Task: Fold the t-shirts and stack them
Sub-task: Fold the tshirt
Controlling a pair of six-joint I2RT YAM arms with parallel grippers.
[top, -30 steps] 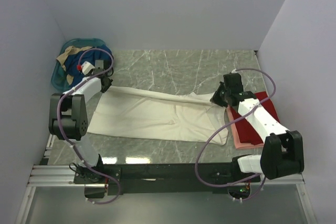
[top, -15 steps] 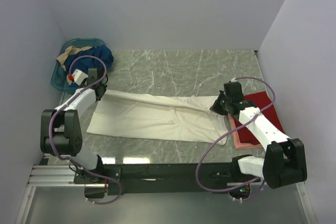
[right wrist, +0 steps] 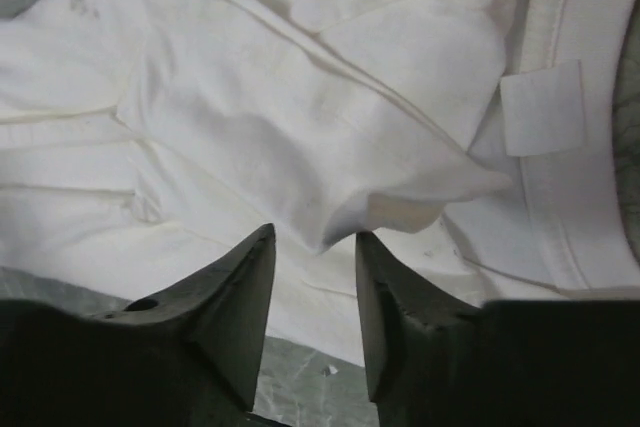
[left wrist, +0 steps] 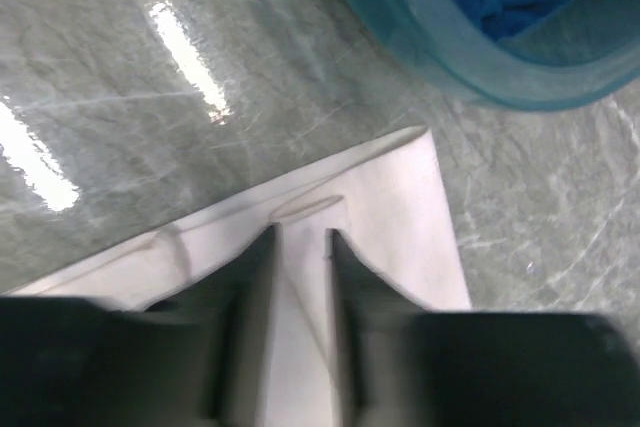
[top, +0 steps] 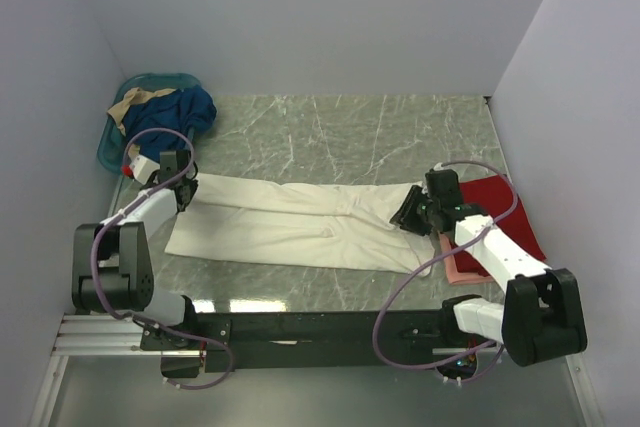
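The large cream-white t-shirt [top: 300, 227] lies as a long folded band across the marble table. My left gripper [top: 186, 190] stands open over its left end. In the left wrist view the fingers straddle flat cloth [left wrist: 400, 217] near the corner without pinching it. My right gripper [top: 408, 215] is open at the shirt's right end, its tips [right wrist: 315, 237] just short of a raised fold [right wrist: 400, 197]. The neck label [right wrist: 540, 107] shows beside it. A red t-shirt [top: 505, 202] lies on a pink one [top: 462, 272] at the right, under the right arm.
A teal basket [top: 108, 152] sits in the far left corner holding blue cloth [top: 190, 107] and tan cloth [top: 135, 102]. Its rim [left wrist: 440, 37] is just beyond the left gripper. White walls close in the table on three sides.
Both grippers carried the shirt's far edge toward the near side and outward, then opened and let it go. The shirt now lies flatter and narrower.
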